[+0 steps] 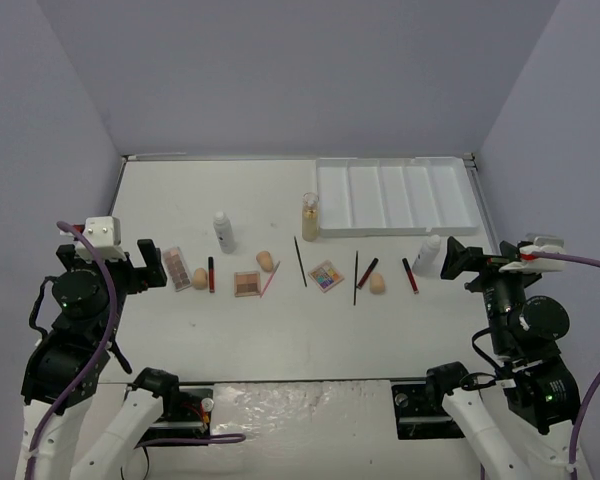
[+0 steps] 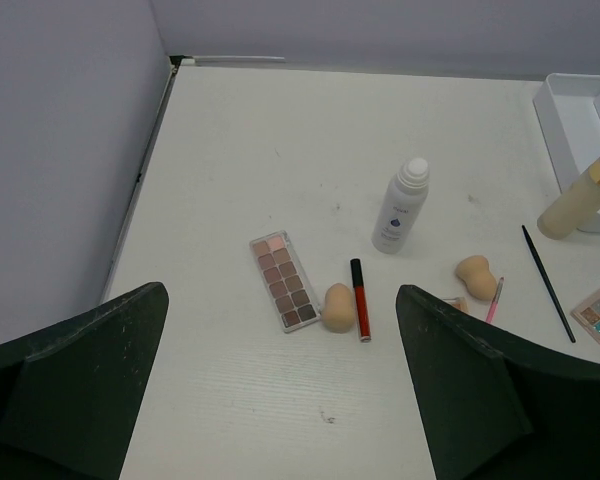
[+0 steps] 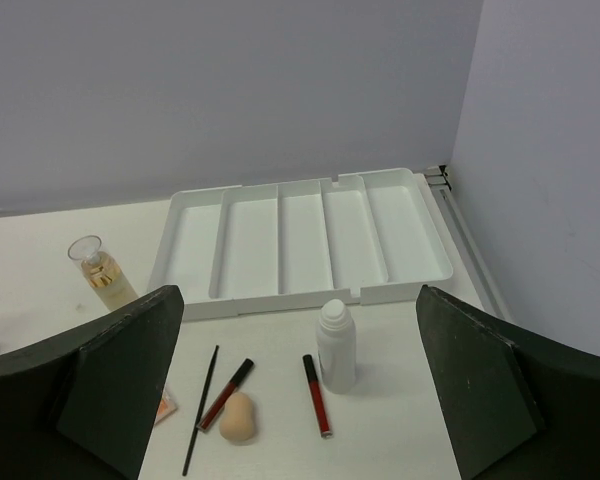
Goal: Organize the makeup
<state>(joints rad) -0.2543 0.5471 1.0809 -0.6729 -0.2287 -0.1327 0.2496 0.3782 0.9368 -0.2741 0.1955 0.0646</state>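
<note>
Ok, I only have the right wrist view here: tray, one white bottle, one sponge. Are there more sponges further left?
Observer: Two more: a far-left sponge beside the long palette, and a middle sponge.
Operator: Any second white bottle?
Observer: Yes, another white bottle stands upright, left of the amber bottle.
Operator: And the other arm?
Observer: The left gripper is open and holds nothing.
</note>
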